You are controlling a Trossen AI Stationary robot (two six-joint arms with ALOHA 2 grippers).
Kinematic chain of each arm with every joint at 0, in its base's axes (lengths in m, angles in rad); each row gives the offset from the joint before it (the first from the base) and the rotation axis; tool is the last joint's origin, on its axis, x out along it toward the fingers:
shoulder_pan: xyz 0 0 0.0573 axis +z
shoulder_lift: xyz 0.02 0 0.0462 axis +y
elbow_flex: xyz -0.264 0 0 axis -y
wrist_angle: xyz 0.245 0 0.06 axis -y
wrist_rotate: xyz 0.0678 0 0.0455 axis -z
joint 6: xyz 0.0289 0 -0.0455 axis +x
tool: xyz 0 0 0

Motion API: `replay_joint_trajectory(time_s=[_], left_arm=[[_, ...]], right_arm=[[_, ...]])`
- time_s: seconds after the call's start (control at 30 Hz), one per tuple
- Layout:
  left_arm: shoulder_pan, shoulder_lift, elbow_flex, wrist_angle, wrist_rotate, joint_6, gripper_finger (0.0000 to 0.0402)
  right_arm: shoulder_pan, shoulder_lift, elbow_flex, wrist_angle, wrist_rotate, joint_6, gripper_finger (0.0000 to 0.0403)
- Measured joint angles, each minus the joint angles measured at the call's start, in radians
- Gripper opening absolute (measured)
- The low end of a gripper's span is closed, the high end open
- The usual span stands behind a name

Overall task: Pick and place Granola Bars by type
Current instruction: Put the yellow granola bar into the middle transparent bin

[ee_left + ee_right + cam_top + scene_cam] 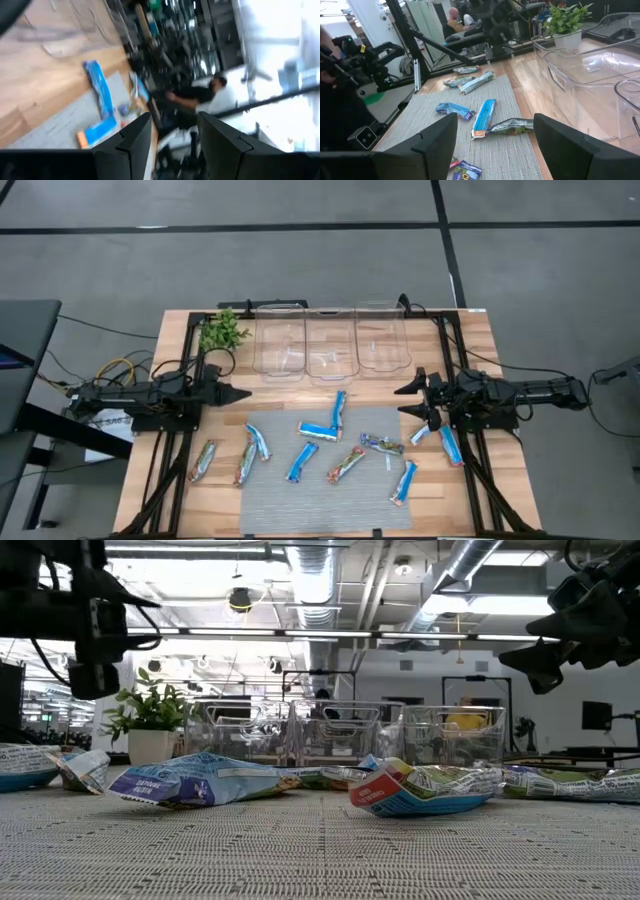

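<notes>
The granola bars lie flat and scattered on the grey mat (330,480) and on the wood beside it. Some are blue-and-white (339,408) (301,461), one is red/orange-green (346,464), and one is silvery (382,444). More bars (451,445) lie left of the mat (204,461) and below the right arm. My left gripper (240,392) (172,135) hovers open at the mat's far-left corner. My right gripper (405,400) (495,135) hovers open at the far-right corner. Both are above the table and hold nothing.
Three clear bins (331,340) stand in a row along the table's far side. A potted green plant (222,330) stands left of them. In the low view, crumpled bars (195,780) (425,787) lie in front of the bins. Black frame rails run down both sides of the table.
</notes>
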Motion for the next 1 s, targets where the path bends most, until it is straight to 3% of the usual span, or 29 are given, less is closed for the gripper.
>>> replay_joint_trajectory(time_s=[0.07,0.17,0.33,0.63,1.0], left_arm=[[0.002,0.000,0.000,0.002,-0.012,-0.024,0.0155],[0.002,0.005,0.008,-0.021,0.063,0.009,0.0154],[-0.009,0.105,0.156,-0.220,0.095,0.143,0.0154],[-0.013,0.491,0.545,-0.615,0.049,0.523,0.0133],[-0.075,0.924,0.874,-0.774,0.047,0.862,0.0126]], right_arm=[[0.000,0.000,0.000,0.000,0.000,0.000,0.0255],[0.000,0.000,0.000,0.000,0.000,0.000,0.0255],[0.000,0.000,0.000,0.000,0.000,0.000,0.0255],[0.000,0.000,0.000,0.000,0.000,0.000,0.0255],[0.000,0.000,0.000,0.000,0.000,0.000,0.0255]])
